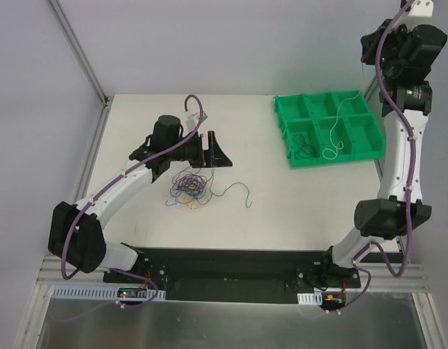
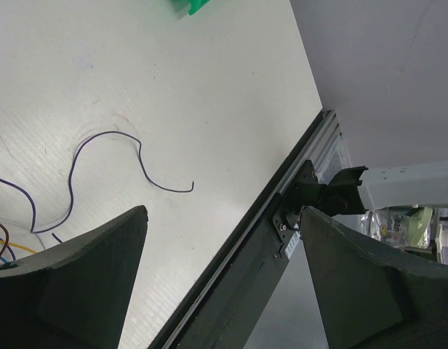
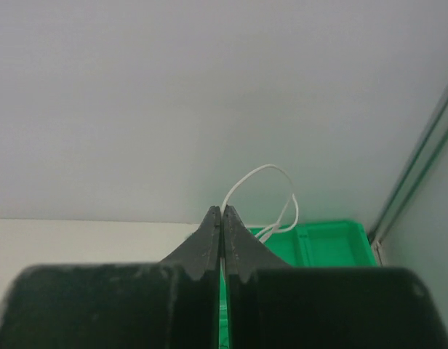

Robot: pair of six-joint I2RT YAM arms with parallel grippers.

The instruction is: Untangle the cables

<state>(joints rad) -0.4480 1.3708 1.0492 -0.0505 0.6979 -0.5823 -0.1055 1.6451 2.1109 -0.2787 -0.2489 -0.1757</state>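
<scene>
A tangle of thin cables (image 1: pixel 189 185) in blue, orange, red and yellow lies on the white table. A dark loose cable (image 1: pixel 235 190) trails right from it and also shows in the left wrist view (image 2: pixel 100 156). My left gripper (image 1: pixel 213 150) is open and empty just behind the tangle; in its wrist view (image 2: pixel 222 218) the jaws stand wide apart. My right gripper (image 1: pixel 366 49) is raised high above the green bin (image 1: pixel 369 145). It is shut (image 3: pixel 222 211) on a white cable (image 3: pixel 264 171), which hangs down into the bin (image 1: pixel 339 123).
The green bin has several compartments; a black cable (image 1: pixel 304 145) lies in one. Its corner shows in the left wrist view (image 2: pixel 191 6), and it shows below the right gripper (image 3: pixel 333 240). Metal frame posts stand at the table's left and right edges.
</scene>
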